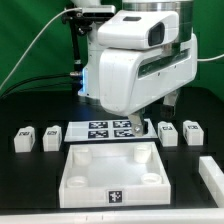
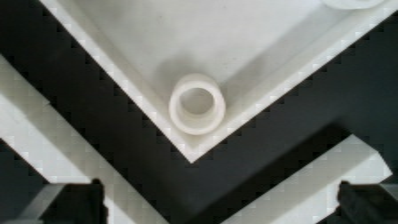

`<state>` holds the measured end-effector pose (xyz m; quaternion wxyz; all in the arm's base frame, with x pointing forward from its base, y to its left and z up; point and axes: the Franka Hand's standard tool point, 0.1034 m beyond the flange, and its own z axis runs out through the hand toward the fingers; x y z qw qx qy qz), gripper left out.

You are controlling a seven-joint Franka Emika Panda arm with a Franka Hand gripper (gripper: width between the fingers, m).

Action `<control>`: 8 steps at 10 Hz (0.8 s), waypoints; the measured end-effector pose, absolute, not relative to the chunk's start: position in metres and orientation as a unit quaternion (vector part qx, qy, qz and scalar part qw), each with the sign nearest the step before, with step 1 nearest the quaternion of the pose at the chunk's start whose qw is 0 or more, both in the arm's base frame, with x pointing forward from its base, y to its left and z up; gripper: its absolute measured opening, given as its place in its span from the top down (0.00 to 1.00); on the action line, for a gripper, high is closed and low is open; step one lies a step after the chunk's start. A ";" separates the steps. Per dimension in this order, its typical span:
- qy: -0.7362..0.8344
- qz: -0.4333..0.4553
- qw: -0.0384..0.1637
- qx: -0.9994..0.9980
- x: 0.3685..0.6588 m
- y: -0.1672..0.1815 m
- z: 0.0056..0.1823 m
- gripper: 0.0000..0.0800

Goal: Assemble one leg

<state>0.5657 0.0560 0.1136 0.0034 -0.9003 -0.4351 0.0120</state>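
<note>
Four small white legs with tags stand in a row on the black table: two at the exterior view's left (image 1: 23,140) (image 1: 51,136) and two at its right (image 1: 168,133) (image 1: 193,133). The white tray-like tabletop (image 1: 80,160) lies in front of them. My gripper (image 1: 136,122) hangs high near the tabletop's near right corner, clear of every leg. In the wrist view a corner of the tabletop (image 2: 267,50) with its round socket (image 2: 196,105) lies below the gripper (image 2: 214,212). The fingertips (image 2: 63,205) stand wide apart with nothing between them. No leg shows in the wrist view.
The marker board (image 1: 98,129) lies behind the tabletop, partly under the arm. Another white part (image 1: 213,175) sits at the exterior view's right edge. Cables hang behind the arm.
</note>
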 end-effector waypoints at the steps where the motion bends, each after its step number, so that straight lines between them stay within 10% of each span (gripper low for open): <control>1: -0.435 0.012 0.003 -0.900 0.566 0.056 0.114 0.19; 4: -0.465 0.010 0.003 -0.885 0.563 0.055 0.112 0.19; 8: -0.643 0.004 0.003 -0.766 0.473 0.026 0.080 0.19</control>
